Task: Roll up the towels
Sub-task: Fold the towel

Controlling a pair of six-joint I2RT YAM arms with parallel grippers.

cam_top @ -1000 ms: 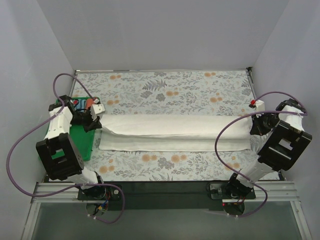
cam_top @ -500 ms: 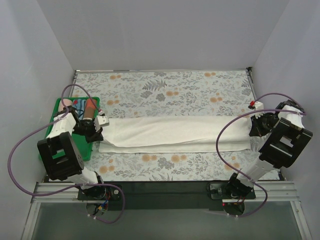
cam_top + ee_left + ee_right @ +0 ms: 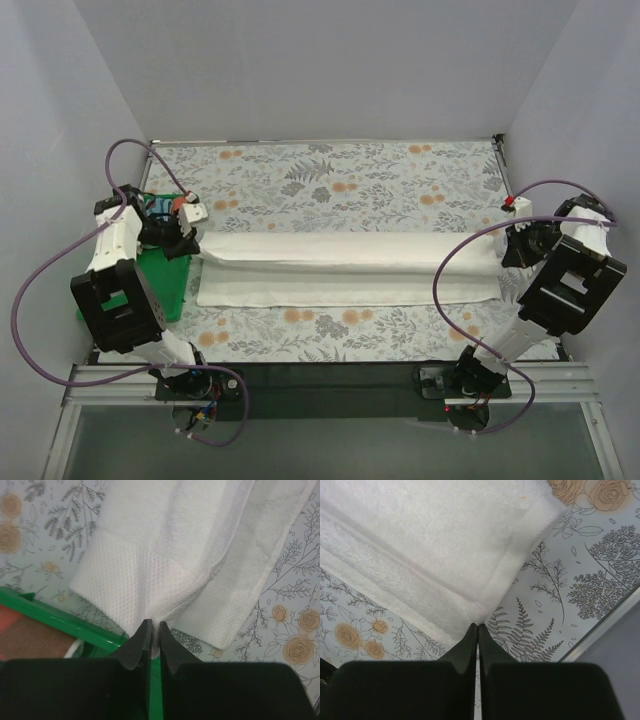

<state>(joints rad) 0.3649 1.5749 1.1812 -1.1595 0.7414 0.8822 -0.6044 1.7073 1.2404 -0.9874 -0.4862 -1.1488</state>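
Hidden or unclear: the left arm covers most of the green tray (image 3: pixel 165 287) at the table's left edge. Only a sliver of the salmon-pink towel (image 3: pixel 34 640) shows inside the tray, in the left wrist view. It is cut off by the frame edge and the finger bodies, so I cannot tell whether it is flat or rolled. The right arm overlaps the far right end of the cream towel (image 3: pixel 345 265) from above.

Orientation: the cream towel lies on the floral table cover (image 3: pixel 330 180) with its long axis running left to right, spanning most of the width between the two arms. It is folded lengthwise. An upper layer sits toward the back, and a narrower strip of the lower layer shows along the near edge. Its left end is just beside the tray and its right end is near the right wall.

Left gripper (image 3: pixel 151 630): the jaws are nearly together, with only a thin slit between them. The waffle-weave hem at the towel's left end gathers to a point between the tips, so the cloth is pinched.

Right gripper (image 3: pixel 478 629): the jaws are pressed fully together. The corner of the right-end hem runs straight into the tips and looks nipped there.
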